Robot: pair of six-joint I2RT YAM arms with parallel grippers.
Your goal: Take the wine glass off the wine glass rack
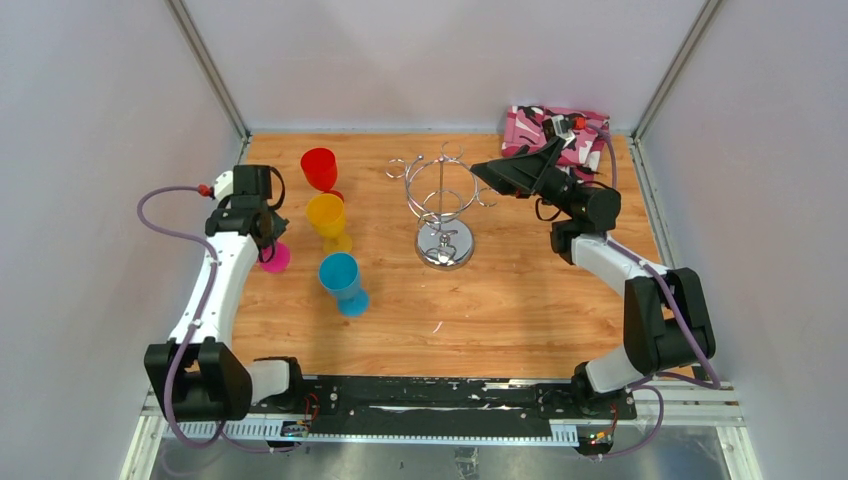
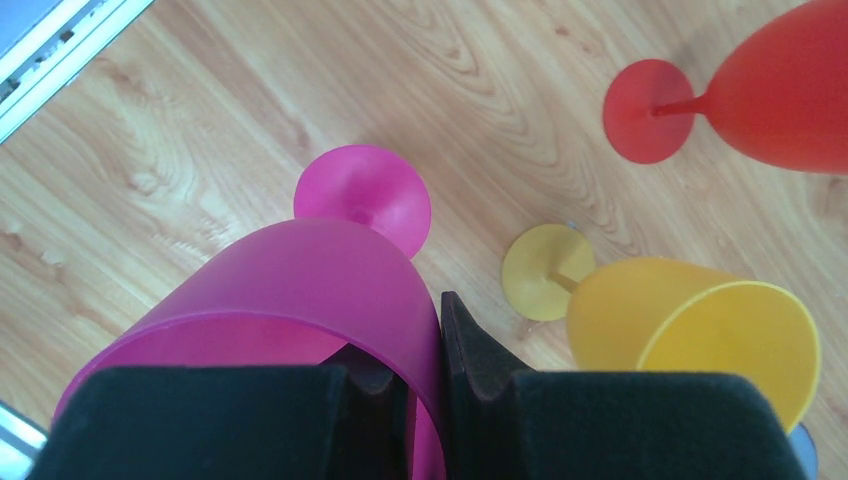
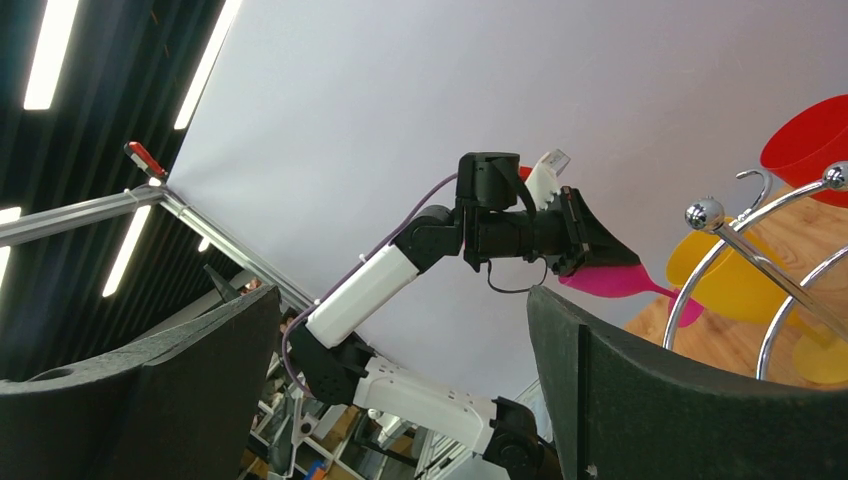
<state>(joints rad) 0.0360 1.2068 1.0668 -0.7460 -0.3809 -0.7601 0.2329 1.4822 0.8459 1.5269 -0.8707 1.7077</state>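
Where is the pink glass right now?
Top view: at the left of the table, beside the yellow glass. The pink glass has its rim pinched in the left gripper.

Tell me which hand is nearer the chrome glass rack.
Right. The right hand hovers open beside the rack, on its right; the left hand is to its left, beyond the yellow glass, gripping the pink glass.

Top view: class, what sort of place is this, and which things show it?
Probably a robot lab test cell: a left arm and right arm bolted to a rail, plain white walls round a wooden table, and staged props, a wire rack and plastic wine glasses.
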